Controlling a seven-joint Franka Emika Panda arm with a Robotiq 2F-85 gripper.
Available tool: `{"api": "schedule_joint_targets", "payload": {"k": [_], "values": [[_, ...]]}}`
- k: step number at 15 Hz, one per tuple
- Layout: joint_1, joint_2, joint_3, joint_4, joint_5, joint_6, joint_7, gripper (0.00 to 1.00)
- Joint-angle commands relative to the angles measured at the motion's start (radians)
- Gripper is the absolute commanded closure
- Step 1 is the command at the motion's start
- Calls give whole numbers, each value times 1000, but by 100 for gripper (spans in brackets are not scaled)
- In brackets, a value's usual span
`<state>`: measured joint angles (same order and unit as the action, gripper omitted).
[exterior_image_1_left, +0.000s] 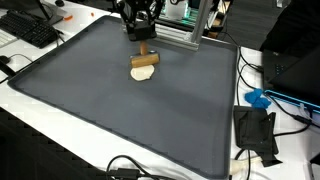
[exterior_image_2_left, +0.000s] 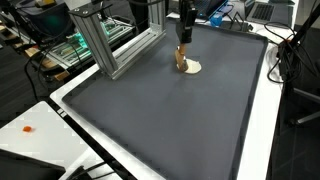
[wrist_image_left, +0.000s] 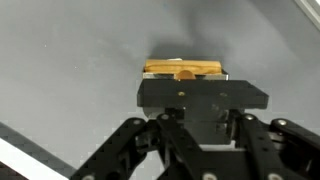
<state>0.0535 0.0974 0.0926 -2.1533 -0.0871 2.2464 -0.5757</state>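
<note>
One black robot claw (exterior_image_1_left: 144, 50) points straight down over a large dark grey mat (exterior_image_1_left: 120, 125) that covers most of a white bench (exterior_image_1_left: 14, 98). Its fingers are drawn together and clamped on a small wooden roller (exterior_image_1_left: 146, 62), which sits right at the fingertips. In the wrist view the roller (wrist_image_left: 183, 69) fills the space just past the claw's black body, so the fingertips themselves are hidden. The roller stands on a flat, pale, round disc (exterior_image_1_left: 143, 74) that lies on the mat directly under the claw. In both exterior views the disc shows out from beneath the roller on one side.

Just behind the claw, at the mat's edge, stands a silver metal frame (exterior_image_2_left: 110, 45). Well away from the claw, off the mat, lie a black keyboard (exterior_image_1_left: 30, 28) at one corner of the bench and a small blue object (exterior_image_1_left: 258, 98) beside a black box (exterior_image_1_left: 255, 128) along another edge. Black cables (exterior_image_1_left: 125, 168) trail at the bench's near edge, far from the claw.
</note>
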Motion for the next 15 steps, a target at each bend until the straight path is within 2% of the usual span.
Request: {"api": "schedule_joint_targets", "payload": {"k": [1,10,15], "values": [[-6,-16,-7,-50,-13,-37,-20,78],[5,7,9,-49,42,41,-18,78],[8,9,14,-34,28,21,-31,78]]}}
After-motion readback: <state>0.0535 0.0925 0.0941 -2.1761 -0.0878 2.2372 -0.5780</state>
